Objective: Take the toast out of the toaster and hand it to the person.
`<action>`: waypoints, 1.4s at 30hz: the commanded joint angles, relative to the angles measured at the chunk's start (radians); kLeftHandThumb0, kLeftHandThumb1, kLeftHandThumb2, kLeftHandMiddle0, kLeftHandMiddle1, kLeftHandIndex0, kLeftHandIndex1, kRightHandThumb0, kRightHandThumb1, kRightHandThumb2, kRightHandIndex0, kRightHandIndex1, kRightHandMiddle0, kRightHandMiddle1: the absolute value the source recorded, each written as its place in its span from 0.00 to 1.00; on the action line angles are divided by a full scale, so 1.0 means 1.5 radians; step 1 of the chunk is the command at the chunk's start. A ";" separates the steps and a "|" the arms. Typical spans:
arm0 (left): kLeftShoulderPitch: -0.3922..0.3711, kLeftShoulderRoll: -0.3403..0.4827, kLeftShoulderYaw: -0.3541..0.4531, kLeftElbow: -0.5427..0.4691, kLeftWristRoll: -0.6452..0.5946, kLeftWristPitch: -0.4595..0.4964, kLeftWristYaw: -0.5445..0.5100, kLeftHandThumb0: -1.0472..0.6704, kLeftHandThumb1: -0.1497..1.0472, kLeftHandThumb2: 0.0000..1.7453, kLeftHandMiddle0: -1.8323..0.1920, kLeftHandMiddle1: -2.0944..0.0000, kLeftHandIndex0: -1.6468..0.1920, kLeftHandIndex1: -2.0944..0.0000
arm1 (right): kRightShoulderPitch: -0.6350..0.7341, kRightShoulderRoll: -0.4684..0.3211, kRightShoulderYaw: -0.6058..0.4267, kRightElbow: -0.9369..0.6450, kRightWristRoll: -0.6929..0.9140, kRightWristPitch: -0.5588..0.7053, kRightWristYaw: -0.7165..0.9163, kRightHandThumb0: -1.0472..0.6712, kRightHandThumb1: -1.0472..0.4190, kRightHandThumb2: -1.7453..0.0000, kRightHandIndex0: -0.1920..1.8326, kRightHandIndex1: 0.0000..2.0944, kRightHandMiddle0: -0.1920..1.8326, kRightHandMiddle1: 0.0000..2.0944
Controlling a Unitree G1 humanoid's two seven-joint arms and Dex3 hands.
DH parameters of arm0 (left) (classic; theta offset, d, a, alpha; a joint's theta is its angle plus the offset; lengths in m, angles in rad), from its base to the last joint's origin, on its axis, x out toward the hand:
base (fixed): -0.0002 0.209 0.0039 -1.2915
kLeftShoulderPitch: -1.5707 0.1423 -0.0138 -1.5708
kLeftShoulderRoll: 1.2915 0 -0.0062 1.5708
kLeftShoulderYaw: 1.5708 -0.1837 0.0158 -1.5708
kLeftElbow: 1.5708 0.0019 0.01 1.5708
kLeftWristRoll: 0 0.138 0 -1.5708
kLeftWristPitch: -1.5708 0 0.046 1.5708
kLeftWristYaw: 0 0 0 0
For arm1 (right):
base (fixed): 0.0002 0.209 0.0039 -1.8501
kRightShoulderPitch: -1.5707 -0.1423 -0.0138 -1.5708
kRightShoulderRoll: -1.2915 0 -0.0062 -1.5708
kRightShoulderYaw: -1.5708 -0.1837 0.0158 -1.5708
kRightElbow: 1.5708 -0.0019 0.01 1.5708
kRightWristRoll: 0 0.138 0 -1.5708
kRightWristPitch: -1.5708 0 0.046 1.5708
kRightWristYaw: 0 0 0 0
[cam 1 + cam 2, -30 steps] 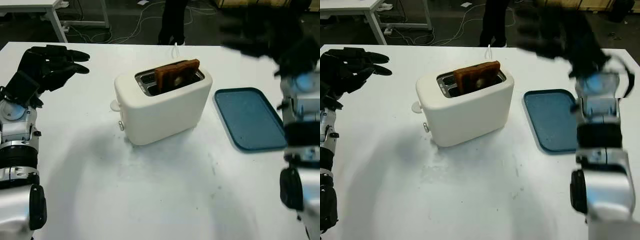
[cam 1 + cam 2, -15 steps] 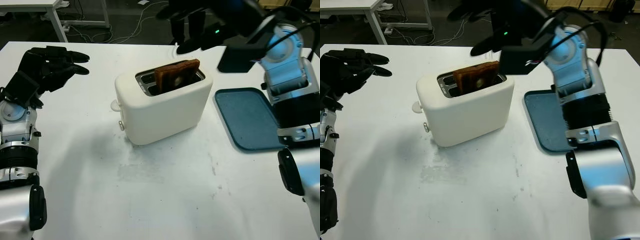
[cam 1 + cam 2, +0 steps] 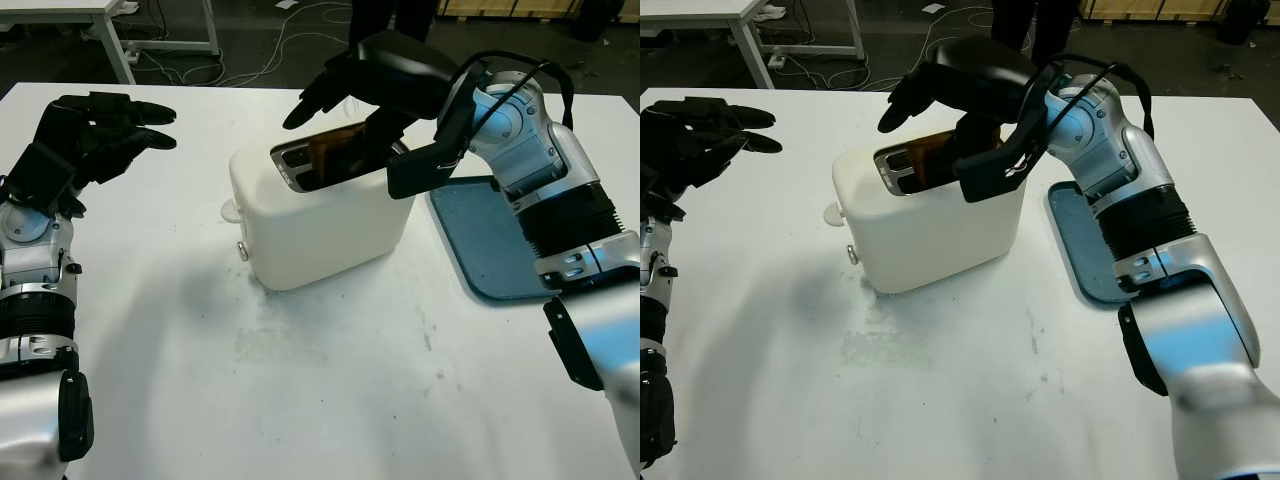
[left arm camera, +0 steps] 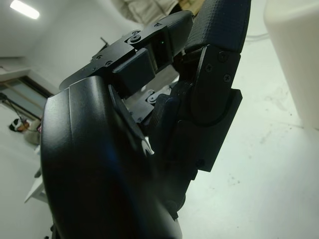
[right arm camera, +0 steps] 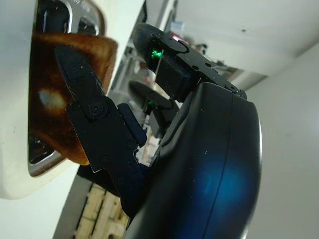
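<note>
A white toaster (image 3: 320, 215) stands mid-table with a brown slice of toast (image 3: 328, 152) sticking up from its near slot. My right hand (image 3: 340, 125) hovers over the toaster's top and is open. Its long fingers reach left above the slots and one finger (image 5: 87, 104) hangs down against the face of the toast (image 5: 55, 99), with nothing closed around it. My left hand (image 3: 95, 130) is held up over the far left of the table, open and apart from the toaster. A person's dark legs (image 3: 395, 15) stand beyond the table's far edge.
A blue tray (image 3: 495, 240) lies flat just right of the toaster, under my right forearm. A white cable runs off the far edge behind the toaster. Bare white tabletop (image 3: 330, 380) stretches in front. White desks and floor cables sit in the background.
My right arm has swung in from the right and come down over the toaster, bringing its fingers to the toast. The left hand, toaster and toast have not moved.
</note>
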 commanded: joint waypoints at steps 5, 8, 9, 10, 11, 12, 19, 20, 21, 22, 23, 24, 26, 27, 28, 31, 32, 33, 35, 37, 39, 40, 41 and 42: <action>0.011 -0.002 0.001 -0.006 -0.001 0.004 0.006 0.00 0.89 0.04 0.37 0.81 0.25 0.97 | -0.013 -0.008 0.010 0.043 -0.051 -0.016 -0.056 0.41 0.28 1.00 0.37 0.29 0.53 0.01; 0.011 -0.003 0.000 -0.009 -0.002 0.008 0.007 0.00 0.89 0.04 0.37 0.81 0.25 0.97 | -0.014 -0.014 0.011 0.055 -0.060 -0.024 -0.067 0.43 0.28 1.00 0.38 0.28 0.52 0.01; 0.011 -0.002 0.000 -0.008 -0.001 0.006 0.006 0.00 0.89 0.04 0.37 0.81 0.25 0.97 | -0.014 -0.015 0.012 0.058 -0.063 -0.028 -0.073 0.42 0.28 1.00 0.39 0.28 0.53 0.01; 0.011 -0.001 -0.001 -0.008 0.000 0.005 0.007 0.00 0.89 0.05 0.37 0.81 0.25 0.97 | -0.013 -0.017 0.013 0.061 -0.067 -0.032 -0.080 0.42 0.28 1.00 0.39 0.28 0.53 0.01; 0.011 -0.001 -0.001 -0.007 0.001 0.004 0.007 0.00 0.89 0.05 0.37 0.81 0.25 0.97 | -0.013 -0.019 0.013 0.064 -0.070 -0.035 -0.085 0.42 0.28 1.00 0.40 0.28 0.53 0.01; 0.011 0.000 -0.001 -0.006 0.002 0.002 0.007 0.00 0.89 0.05 0.37 0.81 0.25 0.97 | -0.013 -0.020 0.014 0.067 -0.074 -0.037 -0.089 0.42 0.27 1.00 0.40 0.27 0.53 0.01; 0.011 0.000 -0.002 -0.006 0.002 0.002 0.008 0.00 0.89 0.05 0.37 0.82 0.25 0.97 | -0.017 -0.033 0.026 0.087 -0.078 -0.053 -0.082 0.41 0.26 1.00 0.44 0.28 0.55 0.02; 0.011 0.000 -0.002 -0.006 0.001 0.002 0.008 0.00 0.89 0.05 0.37 0.82 0.25 0.97 | -0.017 -0.035 0.027 0.089 -0.078 -0.056 -0.083 0.41 0.26 1.00 0.47 0.36 0.57 0.02; 0.011 0.000 -0.003 -0.006 0.003 0.002 0.009 0.00 0.89 0.05 0.37 0.82 0.25 0.97 | -0.018 -0.037 0.030 0.094 -0.081 -0.061 -0.084 0.41 0.25 0.99 0.52 0.45 0.60 0.03; 0.012 0.000 -0.003 -0.008 0.004 0.005 0.012 0.00 0.89 0.05 0.37 0.82 0.25 0.97 | -0.021 -0.040 0.034 0.097 -0.088 -0.066 -0.086 0.41 0.22 0.99 0.55 0.52 0.64 0.05; 0.012 0.000 -0.003 -0.009 0.005 0.007 0.014 0.00 0.89 0.05 0.37 0.82 0.25 0.97 | -0.023 -0.043 0.038 0.099 -0.096 -0.070 -0.089 0.40 0.20 0.99 0.57 0.58 0.67 0.09; 0.012 -0.001 -0.002 -0.008 0.003 0.005 0.015 0.00 0.89 0.05 0.37 0.81 0.25 0.97 | -0.026 -0.046 0.043 0.102 -0.106 -0.074 -0.096 0.37 0.17 1.00 0.59 0.65 0.64 0.27; 0.012 -0.003 -0.001 -0.006 -0.001 0.003 0.013 0.00 0.89 0.05 0.37 0.82 0.25 0.97 | -0.029 -0.050 0.051 0.108 -0.126 -0.084 -0.118 0.33 0.12 0.99 0.60 0.77 0.55 0.59; 0.013 -0.003 0.000 -0.005 -0.001 0.003 0.013 0.00 0.89 0.05 0.37 0.82 0.25 0.97 | -0.031 -0.053 0.056 0.112 -0.138 -0.089 -0.133 0.31 0.10 0.97 0.60 0.81 0.53 0.70; 0.013 -0.003 0.000 -0.006 -0.002 0.005 0.012 0.00 0.89 0.05 0.37 0.82 0.25 0.97 | -0.033 -0.054 0.060 0.116 -0.147 -0.094 -0.145 0.30 0.09 0.95 0.61 0.82 0.52 0.75; 0.014 -0.003 0.000 -0.009 -0.002 0.007 0.013 0.00 0.89 0.05 0.37 0.82 0.25 0.97 | -0.038 -0.057 0.070 0.126 -0.169 -0.104 -0.166 0.29 0.09 0.84 0.63 0.83 0.51 0.82; 0.015 -0.002 -0.001 -0.010 -0.001 0.008 0.014 0.00 0.89 0.05 0.37 0.82 0.25 0.97 | -0.040 -0.058 0.072 0.131 -0.171 -0.108 -0.172 0.29 0.09 0.82 0.63 0.83 0.51 0.83; 0.014 -0.002 0.000 -0.010 -0.002 0.009 0.013 0.00 0.89 0.05 0.37 0.82 0.25 0.97 | -0.042 -0.057 0.071 0.136 -0.171 -0.111 -0.178 0.30 0.09 0.79 0.62 0.83 0.50 0.83; 0.013 -0.003 0.000 -0.003 0.000 -0.001 0.013 0.00 0.89 0.05 0.37 0.82 0.25 0.97 | -0.043 -0.055 0.065 0.142 -0.167 -0.112 -0.194 0.31 0.09 0.77 0.62 0.83 0.49 0.83; 0.013 -0.003 -0.001 0.000 0.001 -0.007 0.014 0.00 0.89 0.06 0.37 0.82 0.25 0.97 | -0.047 -0.052 0.052 0.154 -0.151 -0.112 -0.204 0.31 0.09 0.75 0.62 0.83 0.48 0.83; 0.014 -0.004 -0.001 -0.003 0.000 -0.002 0.014 0.00 0.89 0.06 0.37 0.82 0.25 0.97 | -0.057 -0.049 0.039 0.172 -0.139 -0.112 -0.217 0.31 0.09 0.73 0.60 0.83 0.47 0.83; 0.015 -0.004 0.000 -0.004 -0.001 0.002 0.015 0.00 0.89 0.05 0.37 0.82 0.25 0.97 | -0.065 -0.047 0.028 0.184 -0.132 -0.107 -0.231 0.31 0.09 0.72 0.59 0.83 0.47 0.83; 0.015 -0.005 0.000 -0.005 -0.001 0.003 0.015 0.00 0.89 0.05 0.37 0.82 0.25 0.97 | -0.071 -0.045 0.018 0.195 -0.126 -0.104 -0.240 0.30 0.09 0.73 0.59 0.83 0.46 0.83; 0.016 -0.005 0.000 -0.006 -0.002 0.005 0.015 0.00 0.89 0.05 0.36 0.82 0.25 0.97 | -0.079 -0.042 0.003 0.209 -0.106 -0.099 -0.238 0.30 0.09 0.73 0.59 0.83 0.46 0.83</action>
